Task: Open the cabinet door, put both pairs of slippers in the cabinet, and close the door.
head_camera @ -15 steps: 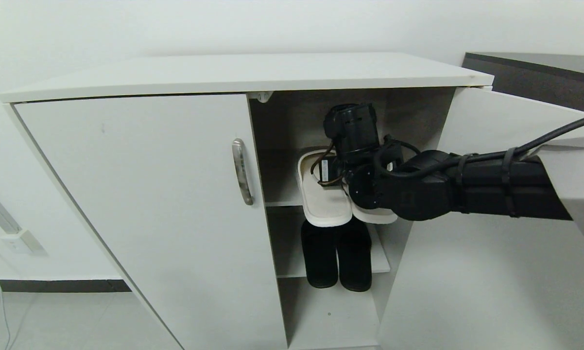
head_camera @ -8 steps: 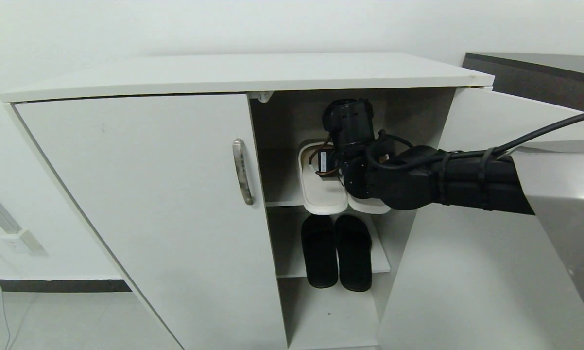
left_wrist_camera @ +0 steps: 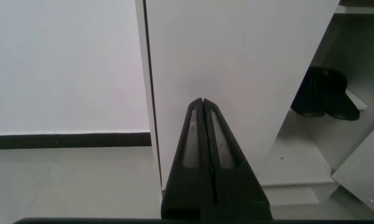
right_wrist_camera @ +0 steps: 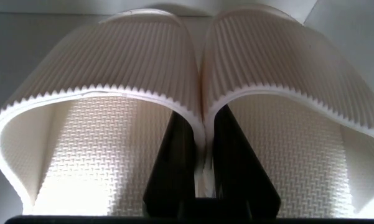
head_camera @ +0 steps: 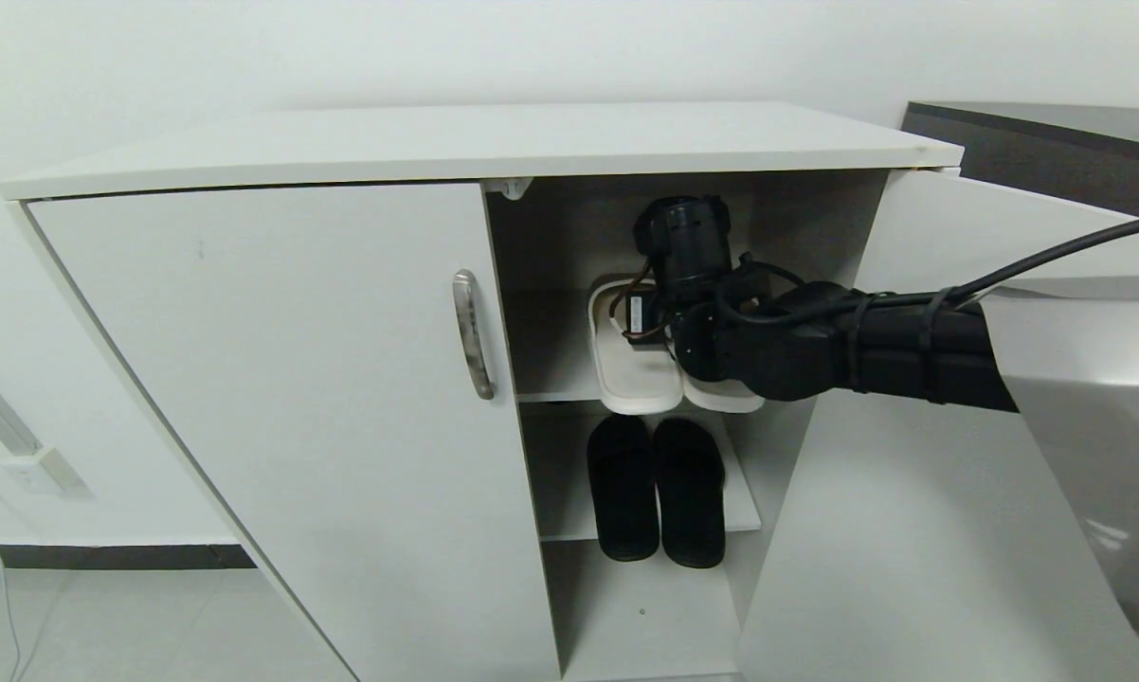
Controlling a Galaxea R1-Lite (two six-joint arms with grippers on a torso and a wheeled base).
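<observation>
The white cabinet has its right door swung open and its left door closed. A pair of white slippers lies on the upper shelf, heels slightly over the shelf's front edge. My right arm is inside the cabinet above them. In the right wrist view my right gripper is shut on the white slippers, one finger inside each, pinching the two touching straps. A black pair rests on the middle shelf. My left gripper is shut and empty, low in front of the closed door, with the black pair off to one side.
The closed door carries a metal handle. The bottom compartment holds nothing. A wall socket and cable sit at the lower left. A dark grey counter stands behind the open door on the right.
My right arm has pushed the white slippers deeper onto the upper shelf. They overhang the edge less and no longer cover the black pair's toes.
</observation>
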